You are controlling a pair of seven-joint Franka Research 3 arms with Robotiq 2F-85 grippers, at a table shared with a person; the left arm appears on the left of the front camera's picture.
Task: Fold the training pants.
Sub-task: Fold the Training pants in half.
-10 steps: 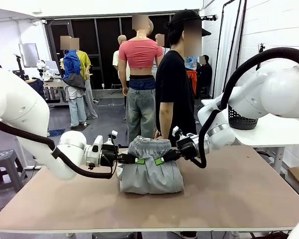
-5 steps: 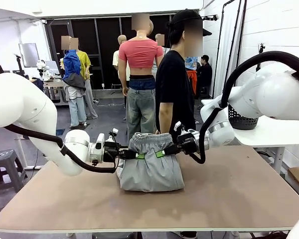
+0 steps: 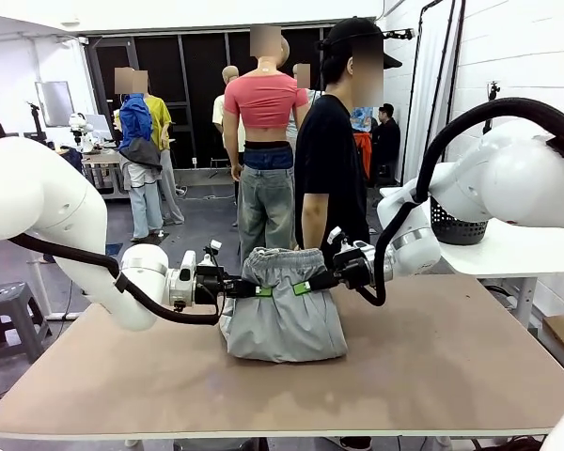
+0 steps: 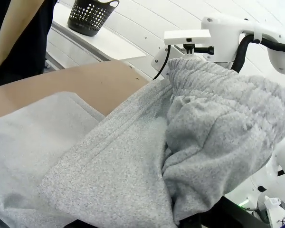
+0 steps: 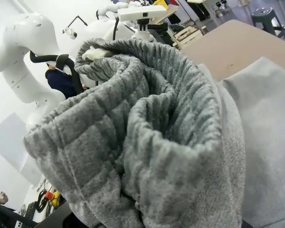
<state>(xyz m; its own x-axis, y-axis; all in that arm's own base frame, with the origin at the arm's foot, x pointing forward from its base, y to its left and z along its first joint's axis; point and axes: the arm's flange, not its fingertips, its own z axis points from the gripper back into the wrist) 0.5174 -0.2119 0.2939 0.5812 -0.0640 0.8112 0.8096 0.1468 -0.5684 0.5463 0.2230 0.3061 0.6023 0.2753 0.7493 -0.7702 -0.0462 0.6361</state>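
Note:
The light grey training pants (image 3: 284, 315) are held up at the middle of the table, waistband on top and lower part bunched on the tabletop. My left gripper (image 3: 261, 291) is shut on the waistband's left side, and my right gripper (image 3: 304, 287) is shut on its right side. In the left wrist view the gathered waistband and grey cloth (image 4: 180, 142) sit close against the camera. Ribbed waistband folds of the pants (image 5: 152, 128) crowd the right wrist view, and the fingers of both grippers are hidden by fabric there.
A person in a black shirt (image 3: 331, 160) stands at the far edge, right behind the pants. A black mesh basket (image 3: 456, 228) sits on a white table at the right. The brown tabletop (image 3: 451, 366) has free room front, left and right.
Both grippers have moved the waistband a little nearer the far edge. The grips have not changed.

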